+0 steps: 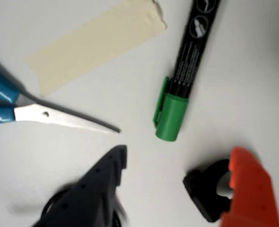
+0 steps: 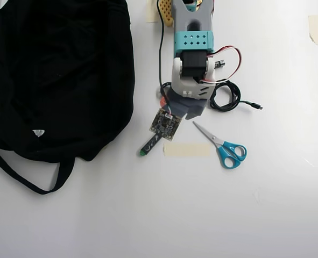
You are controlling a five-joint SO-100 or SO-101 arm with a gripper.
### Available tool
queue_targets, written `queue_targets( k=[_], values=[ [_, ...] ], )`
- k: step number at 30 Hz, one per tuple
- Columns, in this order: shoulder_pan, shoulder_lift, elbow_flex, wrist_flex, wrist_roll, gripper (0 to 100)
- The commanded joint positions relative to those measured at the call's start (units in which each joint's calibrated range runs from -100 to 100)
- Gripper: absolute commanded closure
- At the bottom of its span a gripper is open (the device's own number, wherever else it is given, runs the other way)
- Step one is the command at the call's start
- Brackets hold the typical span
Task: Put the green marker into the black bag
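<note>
The green marker (image 1: 171,116) lies flat on the white table, with its green cap toward my gripper and its dark printed barrel running up to the top edge of the wrist view. My gripper (image 1: 156,163) is open and empty. Its dark finger (image 1: 106,175) and its orange finger (image 1: 248,189) are spread on either side, just short of the cap and not touching it. In the overhead view the marker (image 2: 147,147) pokes out from under the wrist's circuit board. The large black bag (image 2: 56,75) lies at the left, a short way from the marker.
Blue-handled scissors (image 1: 45,113) lie left of the marker in the wrist view, and show too in the overhead view (image 2: 226,148). A strip of beige tape (image 1: 97,42) (image 2: 186,150) is stuck to the table beside the marker. A coiled black cable (image 2: 226,95) lies right of the arm.
</note>
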Motion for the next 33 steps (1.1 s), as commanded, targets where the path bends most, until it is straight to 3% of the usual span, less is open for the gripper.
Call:
queue_targets(
  k=[1, 33],
  values=[
    [-0.17, 0.03, -3.08, 0.03, -0.86, 72],
    [5.44, 14.22, -15.03, -0.66, -3.37, 72]
  ],
)
